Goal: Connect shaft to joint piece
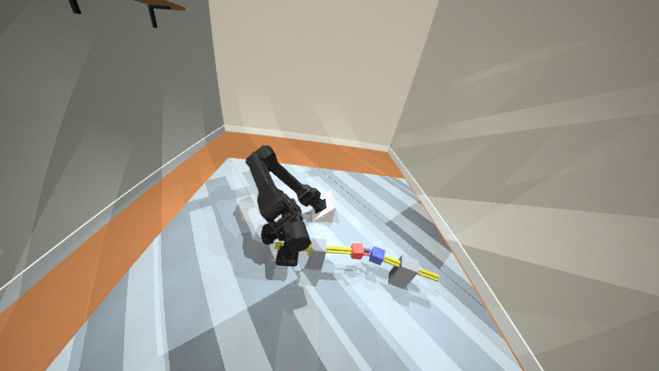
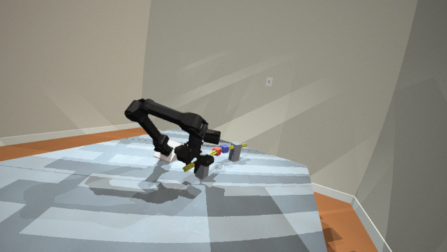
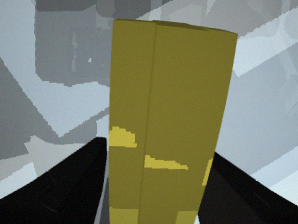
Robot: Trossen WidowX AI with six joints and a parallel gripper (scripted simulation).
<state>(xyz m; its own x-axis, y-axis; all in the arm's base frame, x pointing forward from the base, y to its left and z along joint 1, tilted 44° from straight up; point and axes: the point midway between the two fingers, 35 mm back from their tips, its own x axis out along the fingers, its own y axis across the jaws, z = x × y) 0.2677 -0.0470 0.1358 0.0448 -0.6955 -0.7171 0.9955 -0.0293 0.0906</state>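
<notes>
Striped table [image 1: 189, 303] (orange floor [image 1: 71, 293] beyond).

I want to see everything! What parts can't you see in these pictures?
- Shaft, wrist view: near end cut off by the frame.
- Fingertips: the gripper body covers them in top view.
- Whether the shaft tip sits inside the red piece: too small.
- Arm base: hidden by the arm in exterior view.

A long yellow square-section sliding shaft [image 1: 337, 250] lies level at mid-frame in the top view, passing through a grey block [image 1: 316, 257], its tip at the red square joint piece [image 1: 358, 251]. Touching that, a blue cube [image 1: 377, 255] joins the fixed yellow shaft [image 1: 427, 273] in a second grey block [image 1: 402, 274].
</notes>
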